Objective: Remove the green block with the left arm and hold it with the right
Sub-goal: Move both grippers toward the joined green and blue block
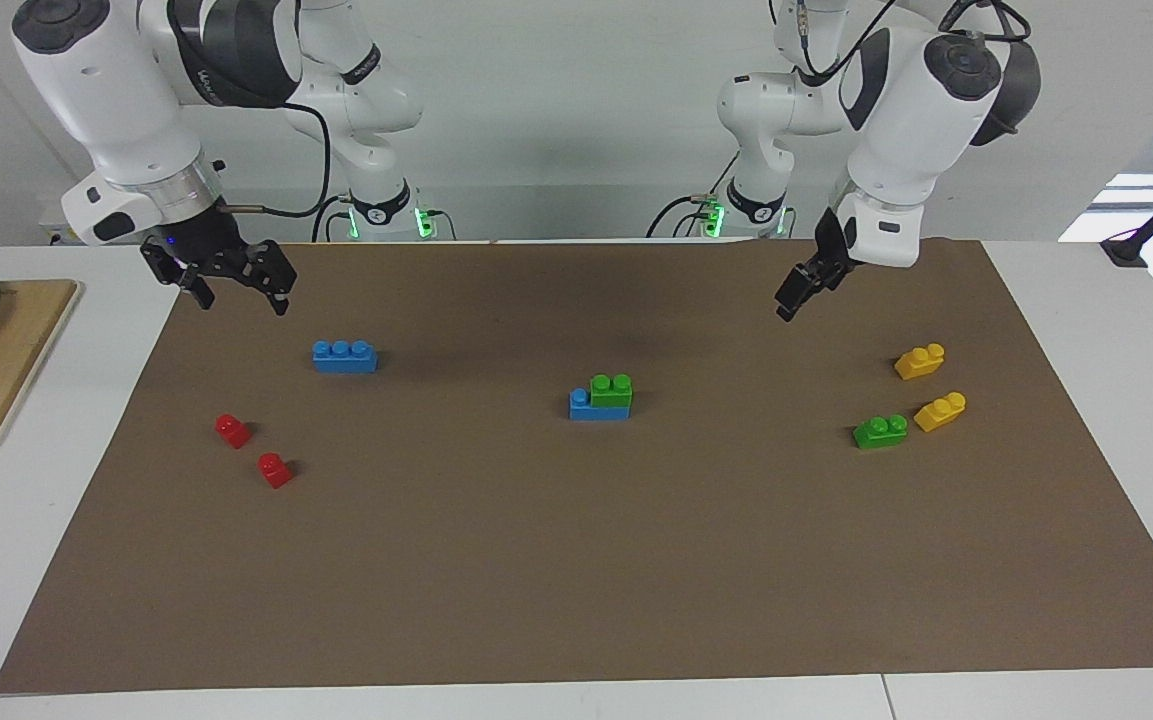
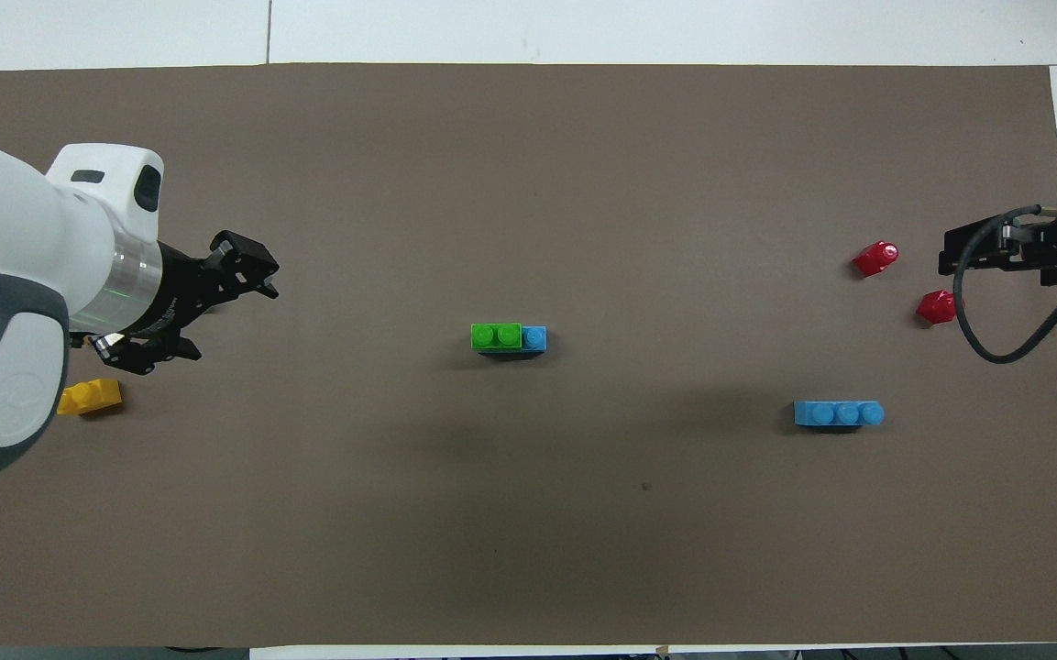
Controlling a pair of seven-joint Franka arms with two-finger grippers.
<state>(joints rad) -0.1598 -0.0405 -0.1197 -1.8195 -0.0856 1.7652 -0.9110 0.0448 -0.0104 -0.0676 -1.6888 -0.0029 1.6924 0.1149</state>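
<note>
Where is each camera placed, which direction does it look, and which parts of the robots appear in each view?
Facing view: high across the table, looking toward the robots; both arms show in part, the left end effector raised over the brown mat, the right end effector waiting.
Overhead view: above the robots' end, looking steeply down; the left arm's wrist and end effector and the right end effector show.
Shared: the green block stacked on a blue brick at mid-mat, half a turn apart.

The left gripper (image 1: pixel 802 288) hangs raised with fingers spread — the right gripper (image 1: pixel 233 278), also spread, waits aloft.
</note>
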